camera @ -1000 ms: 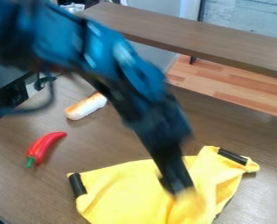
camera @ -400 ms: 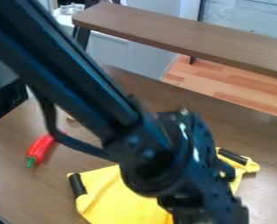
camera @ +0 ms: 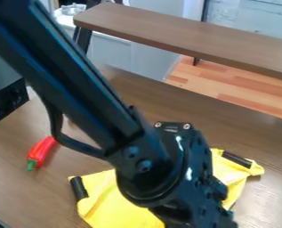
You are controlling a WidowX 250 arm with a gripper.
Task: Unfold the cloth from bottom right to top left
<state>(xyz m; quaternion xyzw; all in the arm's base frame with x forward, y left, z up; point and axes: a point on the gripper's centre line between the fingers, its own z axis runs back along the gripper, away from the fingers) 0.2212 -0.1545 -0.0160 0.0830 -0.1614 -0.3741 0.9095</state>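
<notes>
My gripper (camera: 193, 218) is at the bottom edge of the camera view, low over the front of the cloth, its fingertips out of sight beyond the wrist and the frame edge. The yellow cloth (camera: 113, 202) lies on the table at the lower middle and right, partly covered by my arm. A black clip sits on its left corner and another on its upper right corner. Whether the cloth is gripped cannot be told.
A red pepper (camera: 41, 151) with a green stem lies left of the arm on the brown table (camera: 24, 191). Behind the table stand a long brown bench (camera: 184, 35) and, at the left, a dark box (camera: 6, 102).
The arm has swung forward and down toward the bottom edge since the first frame, then slightly left and lower. It now covers the bread-like item and more of the cloth.
</notes>
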